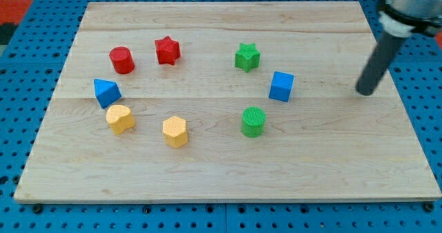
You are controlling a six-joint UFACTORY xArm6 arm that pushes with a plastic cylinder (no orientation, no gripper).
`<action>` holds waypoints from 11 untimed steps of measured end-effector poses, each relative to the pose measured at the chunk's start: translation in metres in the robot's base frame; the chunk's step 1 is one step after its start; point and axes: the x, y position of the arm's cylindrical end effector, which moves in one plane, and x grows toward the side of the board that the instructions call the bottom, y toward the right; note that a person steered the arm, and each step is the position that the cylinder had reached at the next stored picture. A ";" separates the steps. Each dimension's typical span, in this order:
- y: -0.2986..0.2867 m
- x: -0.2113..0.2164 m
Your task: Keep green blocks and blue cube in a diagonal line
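A green star (246, 57) lies right of the board's middle, toward the view's top. A blue cube (281, 86) sits below and to the right of it. A green cylinder (253, 122) stands below and to the left of the cube. The three form a sharp bend, not a straight line. My tip (364, 92) is on the board at the view's right, well to the right of the blue cube, touching no block.
A red cylinder (122, 59) and a red star (167, 50) lie at the upper left. A blue triangular block (107, 92), a yellow heart-like block (120, 118) and a yellow hexagonal block (175, 131) lie at the left and lower middle. The wooden board (221, 178) rests on a blue pegboard.
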 end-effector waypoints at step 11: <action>-0.090 0.059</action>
